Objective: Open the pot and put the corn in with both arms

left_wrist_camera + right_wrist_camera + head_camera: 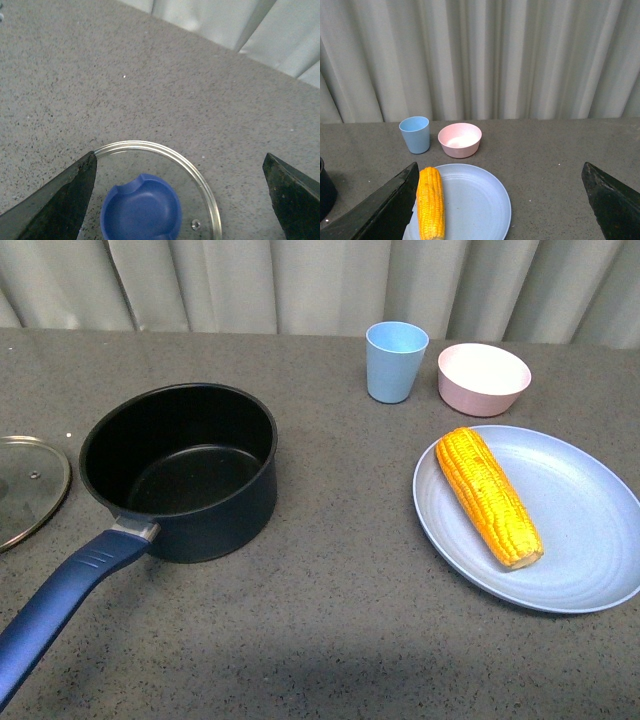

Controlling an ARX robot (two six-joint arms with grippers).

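The dark navy pot (190, 475) stands uncovered on the grey table at the left, its black inside bare and its blue handle (70, 605) pointing to the front left. Its glass lid (25, 485) lies flat on the table left of the pot. In the left wrist view the lid (200, 187) with its blue knob (141, 210) lies under my left gripper (180, 195), which is open and empty. The corn (488, 495) lies on a light-blue plate (580, 530) at the right. My right gripper (500, 200) is open, held back from the plate (475, 205) and the corn (430, 202). No arm shows in the front view.
A light-blue cup (396, 361) and a pink bowl (484, 378) stand at the back right, behind the plate. They also show in the right wrist view, the cup (415, 134) and the bowl (460, 139). A pale curtain hangs behind the table.
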